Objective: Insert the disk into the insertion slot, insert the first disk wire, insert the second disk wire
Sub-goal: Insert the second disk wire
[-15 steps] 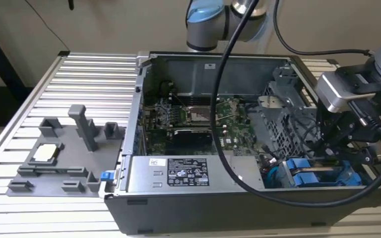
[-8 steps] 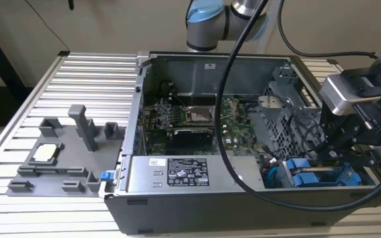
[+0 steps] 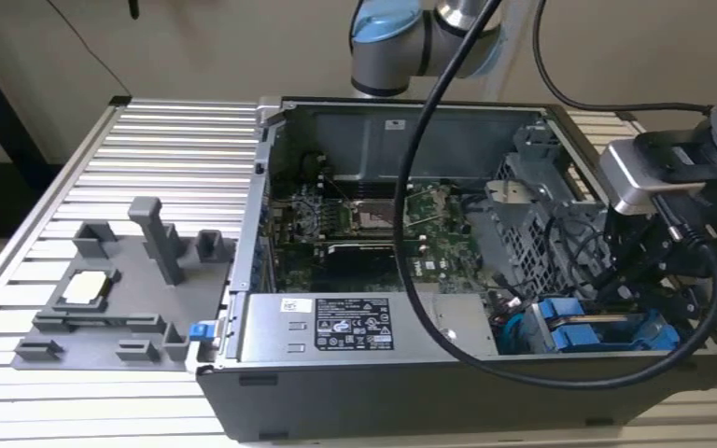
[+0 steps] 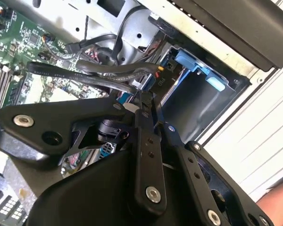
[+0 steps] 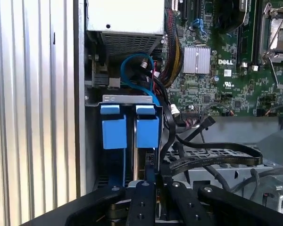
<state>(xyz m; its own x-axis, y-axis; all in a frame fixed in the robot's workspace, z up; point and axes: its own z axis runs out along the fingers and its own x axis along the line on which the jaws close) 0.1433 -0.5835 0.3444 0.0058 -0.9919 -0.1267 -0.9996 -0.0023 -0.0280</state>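
Two bright blue carrier ends (image 5: 114, 129) (image 5: 147, 129) stand side by side in the insertion slot (image 5: 129, 99), a grey metal bay in the open computer case's near corner on the exterior view's right. The disk (image 5: 147, 132) sits in that bay, with only its blue carrier showing. My gripper (image 5: 155, 181) hangs right over this carrier, its black fingers (image 4: 142, 141) drawn together on a thin black wire connector (image 5: 152, 165). In the exterior view the gripper (image 3: 642, 297) reaches down into the bay beside the blue carriers (image 3: 577, 327). Flat black disk wires (image 4: 85, 70) loop just past the fingertips.
A grey power supply box (image 3: 352, 327) with a label lies along the case's near wall. The green motherboard (image 3: 372, 233) fills the case floor. A grey fixture (image 3: 109, 299) stands on the slatted table (image 3: 147, 159) at the exterior view's left. Bundled cables (image 5: 172, 56) run beside the bay.
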